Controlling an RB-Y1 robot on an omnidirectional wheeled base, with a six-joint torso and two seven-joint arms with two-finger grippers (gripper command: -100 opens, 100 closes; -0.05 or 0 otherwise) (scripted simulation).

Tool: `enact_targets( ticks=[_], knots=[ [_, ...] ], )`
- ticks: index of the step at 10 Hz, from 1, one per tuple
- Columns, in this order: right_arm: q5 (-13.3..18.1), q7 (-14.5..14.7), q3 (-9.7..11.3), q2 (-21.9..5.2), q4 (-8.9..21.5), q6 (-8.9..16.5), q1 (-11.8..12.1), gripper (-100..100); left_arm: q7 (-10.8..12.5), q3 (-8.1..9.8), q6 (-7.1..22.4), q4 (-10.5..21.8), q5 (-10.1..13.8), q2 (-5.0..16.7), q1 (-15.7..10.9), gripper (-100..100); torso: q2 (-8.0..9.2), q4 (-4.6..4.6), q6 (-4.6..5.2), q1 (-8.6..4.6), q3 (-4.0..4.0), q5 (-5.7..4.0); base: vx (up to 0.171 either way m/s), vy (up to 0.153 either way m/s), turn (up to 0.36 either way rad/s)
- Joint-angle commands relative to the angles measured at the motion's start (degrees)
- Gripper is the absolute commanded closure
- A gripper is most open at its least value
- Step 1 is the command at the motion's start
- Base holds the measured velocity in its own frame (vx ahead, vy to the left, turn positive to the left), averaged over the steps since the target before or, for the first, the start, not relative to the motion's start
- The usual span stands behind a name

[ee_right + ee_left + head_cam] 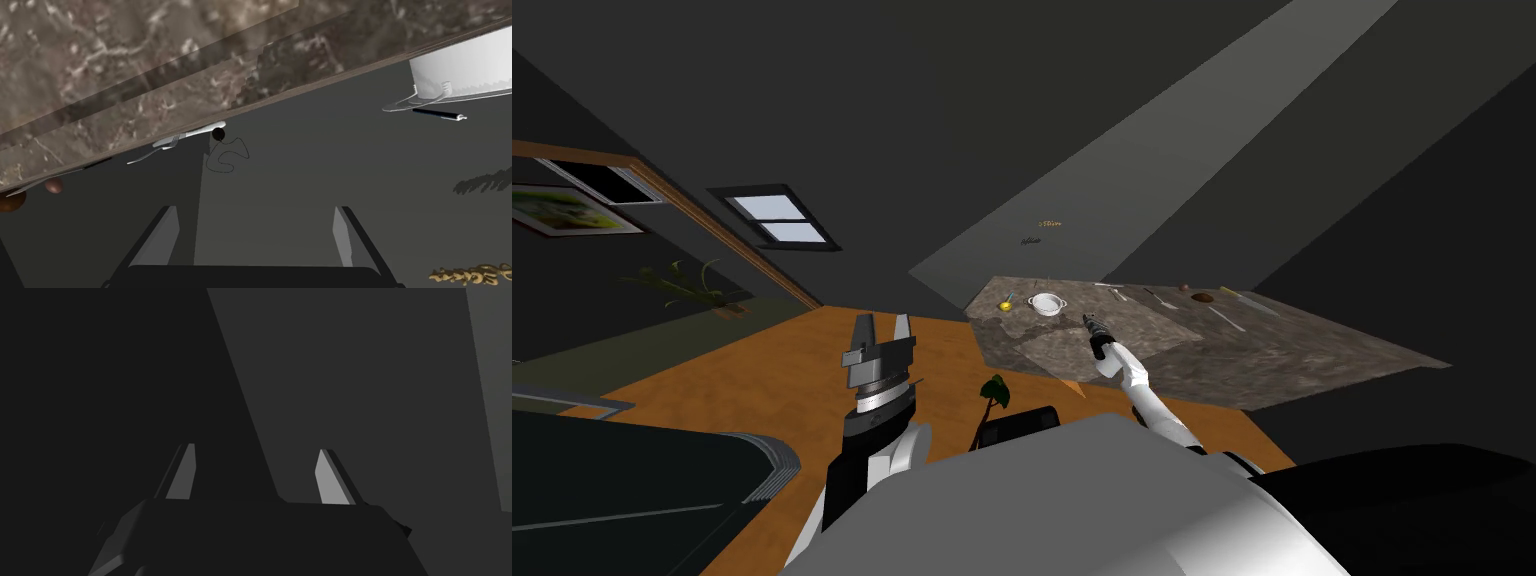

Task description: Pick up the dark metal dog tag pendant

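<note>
A small black round pendant [218, 134] on a thin dark cord lies at the far edge of the mottled brown stone tabletop [100, 75], next to a silver fork [165, 144]. My right gripper [257, 220] is open and holds nothing, and the pendant is well ahead of its fingertips. In the head view the right gripper [1089, 320] hovers over the tabletop [1272, 350] beside a white bowl [1047, 303]. My left gripper [882, 325] is raised over the orange floor, away from the table. Its fingers [327, 478] are open and empty.
On the table are the white bowl [465, 65], a yellow item [1006, 304], cutlery [1162, 298], a knife [1247, 300] and a brown lump [1202, 297]. A small plant [995, 392] stands near my chest. The orange floor [782, 370] runs off to the left.
</note>
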Motion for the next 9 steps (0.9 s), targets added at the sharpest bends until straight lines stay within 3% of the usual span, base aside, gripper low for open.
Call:
enact_targets(
  ticks=[1, 2, 3, 4, 5, 6, 9],
  knots=[
    [2.25, -0.10, 0.04, -0.52, 2.86, 2.52, -1.33, -100, 0.00, 0.00, 0.00, 0.00, 0.00, 0.00, 0.00, 0, 0.00, 0.00, 0.00, 0.00, 0.00, 0.00, 0.015, 0.041, 0.149],
    [2.25, -0.10, 0.04, -0.52, 3.68, 2.52, -1.33, -100, 0.00, 0.00, 0.00, 0.00, 0.00, 0.00, 0.00, 0, 0.00, 0.01, -0.03, 0.03, 0.00, 0.00, 0.015, 0.035, 0.061],
    [3.87, -0.12, 0.17, -1.14, 6.10, 4.70, -2.88, -100, 0.00, 0.00, 0.00, 0.00, 0.00, 0.00, 0.00, 0, 0.02, 0.00, 0.01, 0.01, 0.01, 0.00, 0.022, 0.040, 0.102],
    [3.87, -0.12, 0.17, -1.14, 6.70, 4.70, -2.88, -100, 0.00, 0.00, 0.00, 0.00, 0.00, 0.00, 0.00, 0, -0.01, 0.01, -0.02, 0.02, 0.00, 0.01, 0.020, 0.029, 0.061],
    [5.37, -0.14, 0.31, -1.76, 9.28, 6.79, -4.40, -100, 0.00, 0.00, 0.00, 0.00, 0.00, 0.00, 0.00, 0, 0.01, 0.00, 0.01, 0.00, 0.00, 0.00, 0.016, 0.035, 0.112],
    [5.37, -0.14, 0.31, -1.76, 9.66, 6.80, -4.40, -100, 0.00, 0.00, 0.00, 0.00, 0.00, 0.00, 0.00, 0, 0.01, 0.01, -0.01, 0.02, 0.01, 0.00, 0.015, 0.030, 0.053],
    [7.98, -0.14, 0.60, -2.99, 14.75, 10.74, -7.29, -100, 0.00, 0.00, 0.00, 0.00, 0.00, 0.00, 0.00, 0, 0.00, 0.00, 0.01, -0.02, 0.00, 0.00, 0.025, 0.028, 0.078]
  ],
)
